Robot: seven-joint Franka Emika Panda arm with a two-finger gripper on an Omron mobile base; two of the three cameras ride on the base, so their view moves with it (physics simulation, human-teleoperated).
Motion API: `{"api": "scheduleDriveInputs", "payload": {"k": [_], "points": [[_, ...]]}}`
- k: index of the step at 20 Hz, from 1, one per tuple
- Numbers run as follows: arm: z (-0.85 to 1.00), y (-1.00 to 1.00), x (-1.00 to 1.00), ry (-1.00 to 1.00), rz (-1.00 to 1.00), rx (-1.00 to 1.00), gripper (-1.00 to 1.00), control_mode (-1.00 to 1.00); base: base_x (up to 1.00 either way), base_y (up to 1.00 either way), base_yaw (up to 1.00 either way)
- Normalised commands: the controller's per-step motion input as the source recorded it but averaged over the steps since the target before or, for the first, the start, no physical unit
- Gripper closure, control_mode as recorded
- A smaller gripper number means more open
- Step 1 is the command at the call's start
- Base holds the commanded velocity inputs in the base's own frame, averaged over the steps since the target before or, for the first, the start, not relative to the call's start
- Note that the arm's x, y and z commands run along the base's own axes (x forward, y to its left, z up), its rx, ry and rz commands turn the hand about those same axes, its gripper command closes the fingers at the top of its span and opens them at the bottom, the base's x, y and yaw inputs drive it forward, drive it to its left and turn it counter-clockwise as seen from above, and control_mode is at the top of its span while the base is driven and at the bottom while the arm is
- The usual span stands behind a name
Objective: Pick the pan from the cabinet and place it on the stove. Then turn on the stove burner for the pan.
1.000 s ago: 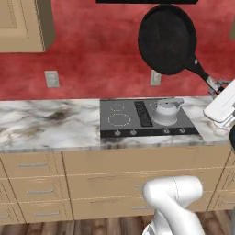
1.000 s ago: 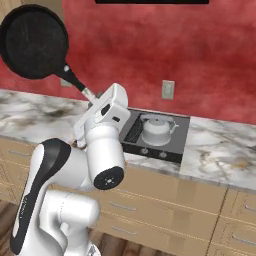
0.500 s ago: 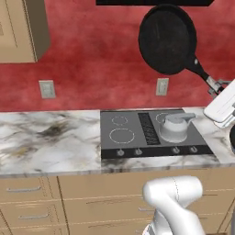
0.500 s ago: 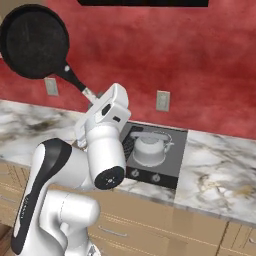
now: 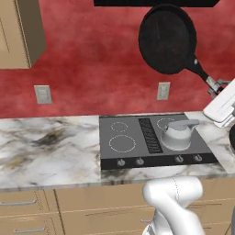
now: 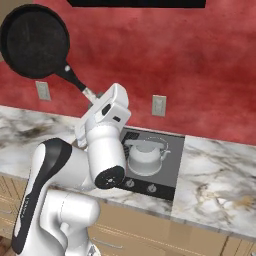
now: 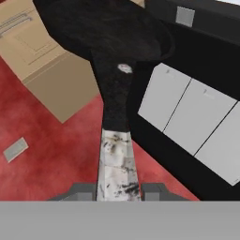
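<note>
Cabinet (image 5: 20, 32) up left of stove (image 5: 156, 140), pan (image 5: 167, 39) already out, hanging high above stove's right half. Kettle (image 5: 176, 135) sits on right burner; small ring front left (image 5: 122, 143) free. Placing and knob turn still to do. Gripper (image 7: 119, 190) jaws nearly closed, clamped on pan handle's silver tip.

A mottled red wall (image 5: 92, 69) runs behind a white and grey marbled counter (image 5: 46, 147), with two pale outlet plates (image 5: 42, 94) set into it above the counter's back edge. Tan drawer fronts with short grey handles (image 5: 27, 215) sit under the counter's front edge. A black hood (image 5: 156, 2) hangs at the top of the wall, and a row of pale grey panels on its underside shows in the hand view.
</note>
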Motion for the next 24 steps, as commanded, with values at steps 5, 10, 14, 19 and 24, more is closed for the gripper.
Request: {"api": "scheduleDriveInputs", "payload": {"k": [5,10,14,19,24], "points": [[0.0,0.0,0.0,0.0,0.0,0.0,1.0,1.0,0.19,0.29,-0.11],[0.0,0.0,0.0,0.0,0.0,0.0,1.0,1.0,0.27,0.41,-0.11],[0.0,0.0,0.0,0.0,0.0,0.0,1.0,1.0,0.34,0.37,-0.09],[0.0,0.0,0.0,0.0,0.0,0.0,1.0,1.0,0.42,0.23,-0.06],[0.0,0.0,0.0,0.0,0.0,0.0,1.0,1.0,0.36,0.16,-0.05]]}}
